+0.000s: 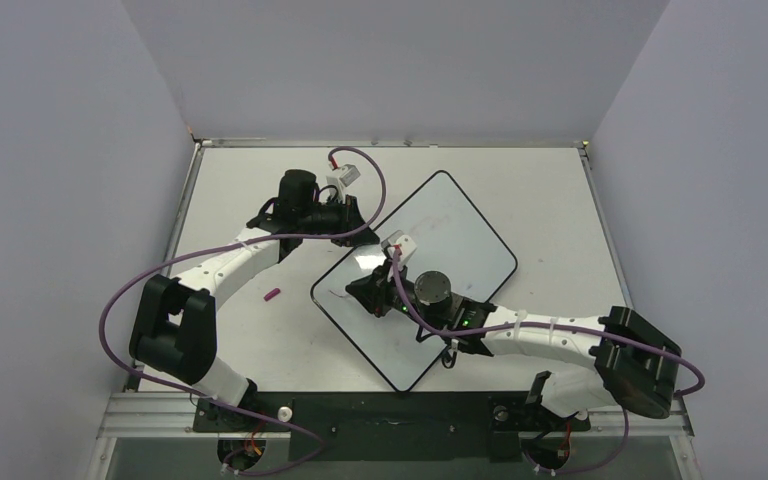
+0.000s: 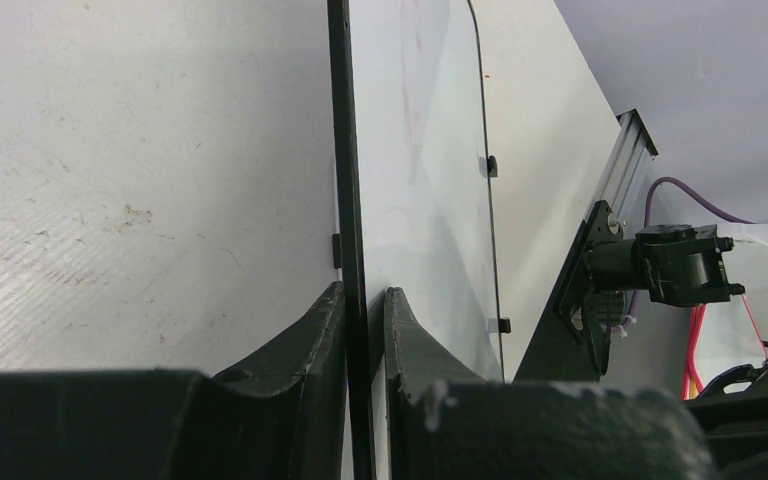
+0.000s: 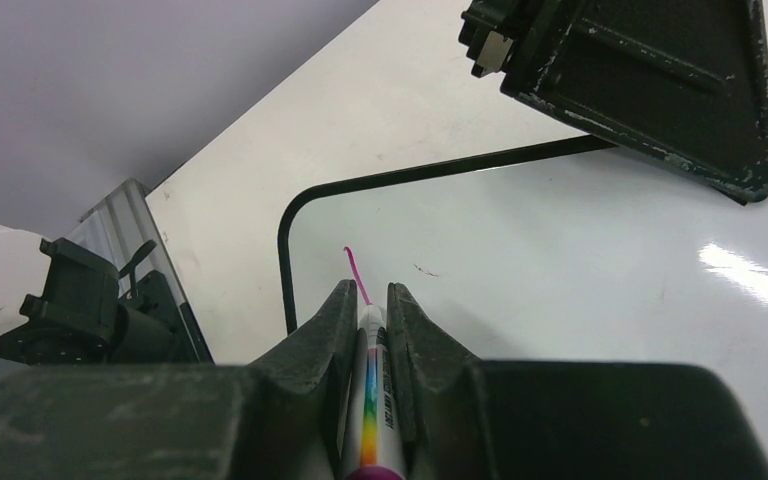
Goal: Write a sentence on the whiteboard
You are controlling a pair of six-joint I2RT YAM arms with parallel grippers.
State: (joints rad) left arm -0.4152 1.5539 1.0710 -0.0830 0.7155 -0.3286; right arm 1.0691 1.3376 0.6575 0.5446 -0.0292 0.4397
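The whiteboard (image 1: 460, 240) lies turned like a diamond in the middle of the table. My left gripper (image 1: 357, 237) is shut on its upper-left black rim; in the left wrist view its fingers (image 2: 363, 292) pinch that rim (image 2: 345, 150). My right gripper (image 1: 362, 290) is shut on a white marker with a rainbow stripe (image 3: 370, 400), over the board's left corner. The marker tip touches the board (image 3: 560, 280). Of the sentence, only one short pink stroke (image 3: 355, 272) shows, running up from the tip.
A small magenta marker cap (image 1: 272, 295) lies on the tabletop left of the board. The left gripper's body (image 3: 650, 90) hangs over the board's far edge in the right wrist view. Faint old smudges mark the board (image 2: 410, 110).
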